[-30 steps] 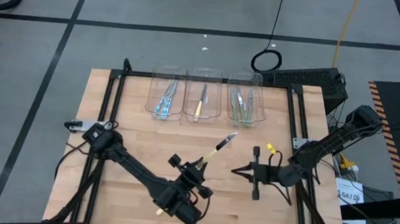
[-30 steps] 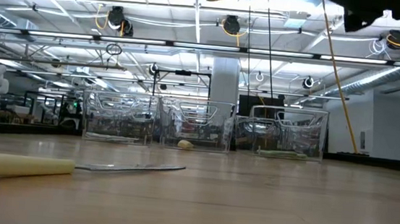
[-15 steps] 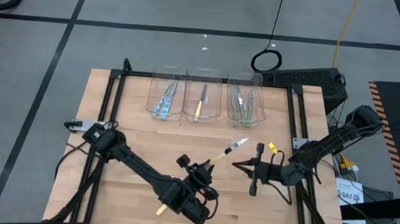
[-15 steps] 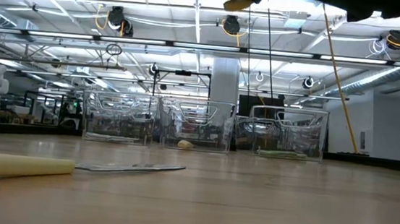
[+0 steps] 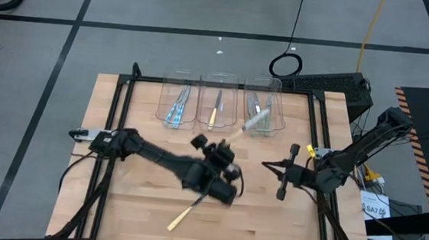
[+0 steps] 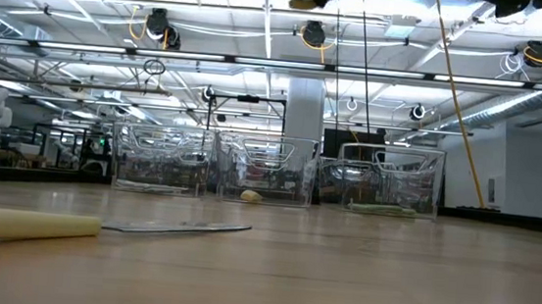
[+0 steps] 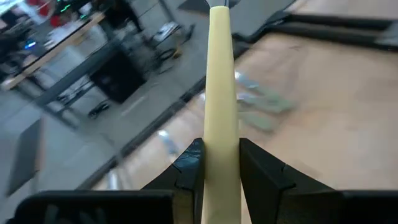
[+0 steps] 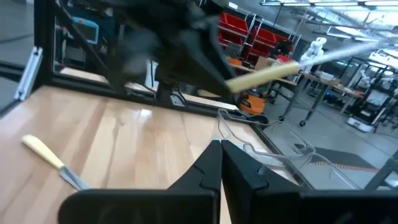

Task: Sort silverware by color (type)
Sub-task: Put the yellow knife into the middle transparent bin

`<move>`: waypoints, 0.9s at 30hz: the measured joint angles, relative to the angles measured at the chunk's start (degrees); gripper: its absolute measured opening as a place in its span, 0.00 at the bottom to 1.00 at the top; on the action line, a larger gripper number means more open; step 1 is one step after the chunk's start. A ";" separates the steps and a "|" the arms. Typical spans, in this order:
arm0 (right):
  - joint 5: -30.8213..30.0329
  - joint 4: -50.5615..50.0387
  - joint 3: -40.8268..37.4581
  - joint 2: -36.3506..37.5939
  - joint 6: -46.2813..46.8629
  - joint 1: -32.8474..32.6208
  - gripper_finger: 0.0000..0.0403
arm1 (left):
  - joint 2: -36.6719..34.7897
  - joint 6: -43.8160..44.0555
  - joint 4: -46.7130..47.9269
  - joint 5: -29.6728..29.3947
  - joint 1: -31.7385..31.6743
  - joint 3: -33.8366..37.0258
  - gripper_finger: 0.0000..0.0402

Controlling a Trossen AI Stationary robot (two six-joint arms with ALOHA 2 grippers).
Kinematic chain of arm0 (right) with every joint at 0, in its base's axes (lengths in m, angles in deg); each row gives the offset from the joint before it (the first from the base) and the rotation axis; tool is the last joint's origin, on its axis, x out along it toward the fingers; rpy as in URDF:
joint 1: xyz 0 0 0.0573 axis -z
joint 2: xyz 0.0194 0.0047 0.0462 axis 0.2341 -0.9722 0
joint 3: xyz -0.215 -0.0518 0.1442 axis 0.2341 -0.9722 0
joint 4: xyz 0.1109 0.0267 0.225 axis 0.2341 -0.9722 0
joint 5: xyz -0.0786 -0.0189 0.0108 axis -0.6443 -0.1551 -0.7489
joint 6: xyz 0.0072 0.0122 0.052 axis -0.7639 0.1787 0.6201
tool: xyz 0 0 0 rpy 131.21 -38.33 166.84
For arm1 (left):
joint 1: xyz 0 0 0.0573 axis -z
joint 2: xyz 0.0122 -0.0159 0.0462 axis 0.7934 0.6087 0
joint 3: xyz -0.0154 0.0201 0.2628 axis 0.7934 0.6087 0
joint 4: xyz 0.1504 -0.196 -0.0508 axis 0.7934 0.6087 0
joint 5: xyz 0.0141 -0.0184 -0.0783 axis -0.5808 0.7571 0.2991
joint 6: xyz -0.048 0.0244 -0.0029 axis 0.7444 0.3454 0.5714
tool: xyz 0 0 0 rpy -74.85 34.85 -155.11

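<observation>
Two dark fingers (image 7: 261,174) of the left gripper (image 5: 222,153) pinch the pale yellow handle of a utensil (image 5: 251,124), held in the air with its silvery tip over the near rim of the right-hand bin (image 5: 263,115). Bare wood lies open around that gripper on every side but the bins' side. The right gripper (image 5: 271,166), jaws pressed together and empty, hovers over the table's right part, well apart from the bins and near the right edge. Since a second ago the left arm has swung from the near middle of the table (image 5: 135,198) toward the bins, carrying the utensil with it, and the right gripper has drawn back a little to the right. One more yellow-handled knife (image 5: 186,213) lies flat on the wood near the front edge. Three clear bins stand in a row at the far edge, holding blue (image 5: 175,108), yellow (image 5: 213,114) and green utensils. Beyond the table stretches a grey floor and a large hall with ceiling lights.
</observation>
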 joint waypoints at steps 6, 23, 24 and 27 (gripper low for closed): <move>0.03 -8.69 0.00 5.84 4.15 -0.07 0.00 | -0.02 3.47 9.93 6.24 -8.77 -0.30 0.21; 0.23 -17.57 0.00 10.12 2.21 -0.05 0.00 | -0.07 -7.96 10.75 27.00 -31.79 0.46 0.21; 0.22 -17.92 0.00 10.12 1.94 -0.05 0.00 | -0.07 -9.28 10.36 27.96 -32.38 0.46 0.21; 0.19 -18.15 0.00 10.12 1.22 -0.05 0.00 | 0.57 -13.72 8.42 30.47 -33.96 0.44 0.21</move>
